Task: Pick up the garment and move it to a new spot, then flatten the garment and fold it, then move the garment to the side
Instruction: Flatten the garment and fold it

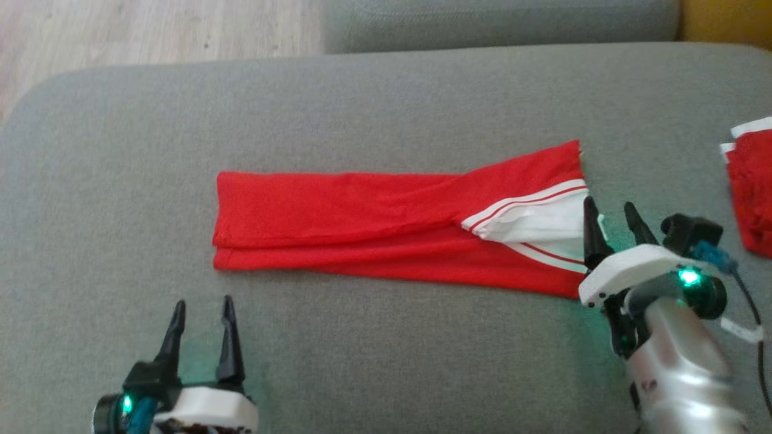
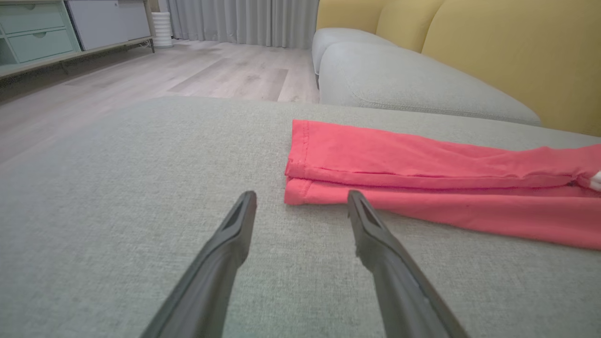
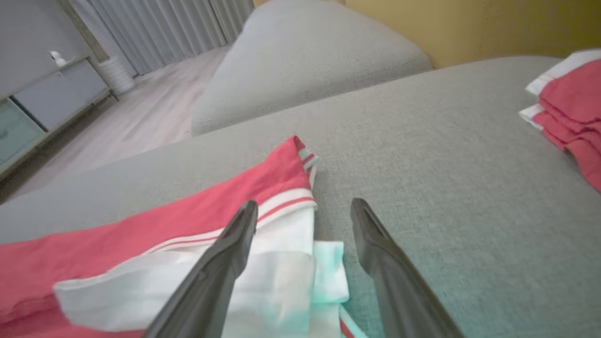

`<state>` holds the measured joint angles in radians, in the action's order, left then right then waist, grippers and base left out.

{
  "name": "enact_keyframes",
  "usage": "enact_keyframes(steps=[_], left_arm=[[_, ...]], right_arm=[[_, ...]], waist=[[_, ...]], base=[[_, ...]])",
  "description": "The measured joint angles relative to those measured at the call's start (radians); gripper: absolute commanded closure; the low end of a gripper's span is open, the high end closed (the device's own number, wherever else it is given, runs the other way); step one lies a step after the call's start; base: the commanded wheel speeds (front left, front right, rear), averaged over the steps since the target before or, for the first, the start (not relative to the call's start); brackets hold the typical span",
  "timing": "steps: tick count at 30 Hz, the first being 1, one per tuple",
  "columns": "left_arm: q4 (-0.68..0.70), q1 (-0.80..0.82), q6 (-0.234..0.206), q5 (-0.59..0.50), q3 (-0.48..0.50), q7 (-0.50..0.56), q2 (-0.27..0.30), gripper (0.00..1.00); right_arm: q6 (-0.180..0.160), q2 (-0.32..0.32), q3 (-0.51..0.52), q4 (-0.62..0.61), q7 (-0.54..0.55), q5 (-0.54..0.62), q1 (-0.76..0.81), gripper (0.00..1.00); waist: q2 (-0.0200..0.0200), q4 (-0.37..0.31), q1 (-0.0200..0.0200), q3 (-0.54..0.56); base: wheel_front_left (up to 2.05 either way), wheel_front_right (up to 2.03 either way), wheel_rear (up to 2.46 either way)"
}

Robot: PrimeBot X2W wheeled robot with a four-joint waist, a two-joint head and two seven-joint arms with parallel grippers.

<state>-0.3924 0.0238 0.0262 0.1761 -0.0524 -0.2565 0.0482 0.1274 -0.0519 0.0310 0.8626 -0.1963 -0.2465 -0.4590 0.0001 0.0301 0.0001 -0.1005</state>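
The garment (image 1: pixel 386 223) is red with white striped trim, folded into a long flat strip across the grey cushion. Its hem end (image 2: pixel 300 164) points left and its white-trimmed end (image 3: pixel 281 234) points right. My left gripper (image 1: pixel 202 310) is open just below the garment's left end, apart from it, with nothing between its fingers. Hovering at the garment's right end, my right gripper (image 1: pixel 610 214) is also open. One of its fingers (image 3: pixel 235 239) is over the white trim and the other stands over bare cushion.
A second folded red and white garment (image 1: pixel 751 181) lies at the cushion's right edge. Another grey cushion (image 1: pixel 500 21) and a yellow backrest (image 2: pixel 493 47) sit behind. Wooden floor (image 1: pixel 120 30) lies off the far left edge.
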Motion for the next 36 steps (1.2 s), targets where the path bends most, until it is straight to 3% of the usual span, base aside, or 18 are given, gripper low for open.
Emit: enact_keyframes(steps=[6,8,11,12,13,15,16,25,32,36], left_arm=[[-0.036,0.037,0.001,0.026,-0.040,0.000,-0.001,0.00],[-0.042,0.038,0.000,0.027,-0.043,0.000,-0.001,0.00],[-0.044,0.038,0.000,0.027,-0.043,0.000,-0.001,0.00],[-0.044,0.039,0.000,0.027,-0.043,0.000,-0.001,0.00],[-0.044,0.039,0.000,0.027,-0.043,0.000,-0.001,0.00],[-0.044,0.039,0.000,0.027,-0.043,0.000,-0.001,0.00],[-0.044,0.039,0.000,0.027,-0.043,0.000,-0.001,0.00],[-0.043,0.053,0.001,0.036,-0.064,0.000,-0.001,0.00],[-0.049,0.046,0.002,0.046,-0.096,0.000,-0.001,0.00],[-0.054,0.036,0.011,0.052,-0.130,0.000,-0.002,0.00]], right_arm=[[0.000,-0.001,0.052,0.150,0.042,0.030,-0.049,0.00],[0.000,-0.001,0.037,0.183,0.039,-0.012,-0.047,0.00],[0.000,-0.024,-0.064,0.191,0.038,-0.143,-0.063,0.00],[0.000,-0.029,-0.098,0.184,0.038,-0.189,-0.062,0.07],[-0.001,-0.031,-0.132,0.176,0.040,-0.230,-0.062,0.20],[-0.001,-0.032,-0.193,0.159,0.043,-0.294,-0.060,0.95],[-0.001,-0.031,-0.214,0.155,0.047,-0.316,-0.059,1.00],[0.000,-0.031,-0.194,0.217,-0.036,-0.342,-0.070,1.00],[0.000,-0.183,-0.173,0.187,-0.046,-0.308,-0.064,1.00],[0.000,-0.184,-0.231,0.079,-0.050,-0.289,-0.083,1.00]], waist=[[0.0000,0.033,0.0000,-0.037],[0.0000,0.044,0.0000,-0.049],[0.0000,0.058,0.0000,-0.066],[0.0000,0.059,0.0000,-0.069],[0.0000,0.060,0.0000,-0.071],[0.0000,0.057,0.0000,-0.075],[0.0000,0.056,0.0000,-0.076],[0.0000,0.034,0.0000,-0.061],[0.0000,-0.003,-0.0002,-0.032],[0.0000,-0.011,-0.0002,-0.021]], base=[[0.00,0.00,0.00],[0.00,0.00,0.00],[0.00,0.00,0.00],[0.00,0.00,0.00],[0.00,0.00,0.00],[0.00,0.00,0.00],[0.00,0.00,0.00],[0.00,0.00,0.00],[0.00,0.00,0.00],[0.00,0.00,0.00]])
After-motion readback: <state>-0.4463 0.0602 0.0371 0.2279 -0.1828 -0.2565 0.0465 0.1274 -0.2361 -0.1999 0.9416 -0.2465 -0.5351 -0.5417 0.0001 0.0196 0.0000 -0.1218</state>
